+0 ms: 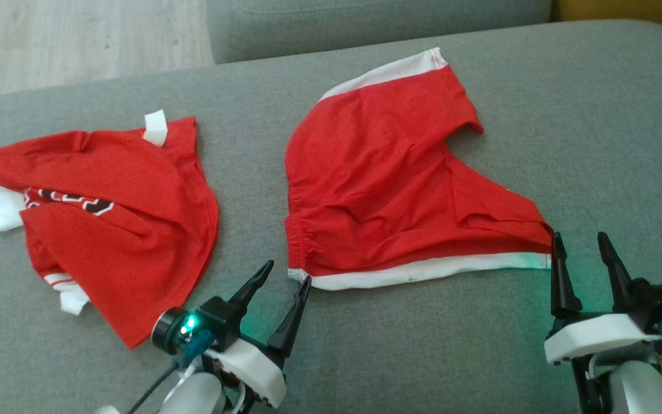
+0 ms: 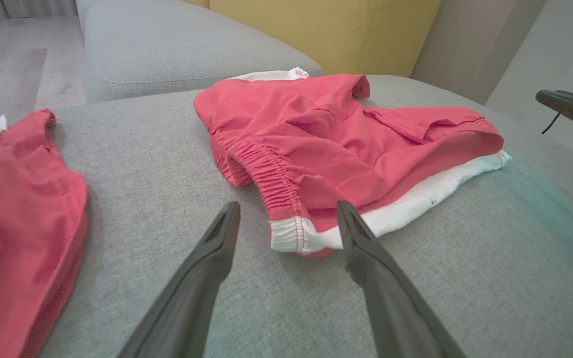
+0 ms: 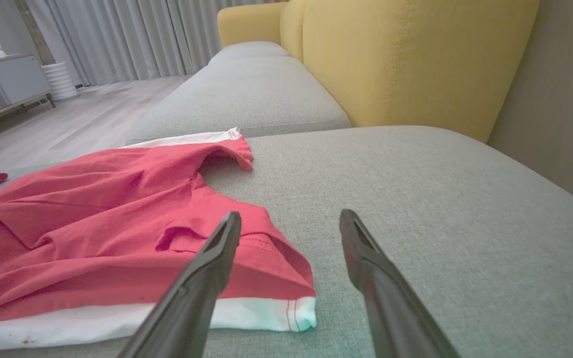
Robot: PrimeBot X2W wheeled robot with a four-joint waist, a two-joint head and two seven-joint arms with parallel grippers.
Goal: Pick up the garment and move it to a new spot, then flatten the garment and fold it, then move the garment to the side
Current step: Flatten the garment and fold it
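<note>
At centre frame, your red shorts (image 1: 388, 190) lay rumpled on the grey cushion (image 1: 595, 115). Left gripper (image 1: 288, 272) and right gripper (image 1: 579, 236) sat at their 2 lower corners, jaws wide, empty. Pickup step, I'd say; next you'd pinch both corners.

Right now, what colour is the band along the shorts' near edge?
White band on red shorts; clearest in the left wrist view.

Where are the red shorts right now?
In the head view the shorts lie on the sofa, right of the shirt, their white hem's ends by the left gripper and right gripper.
</note>
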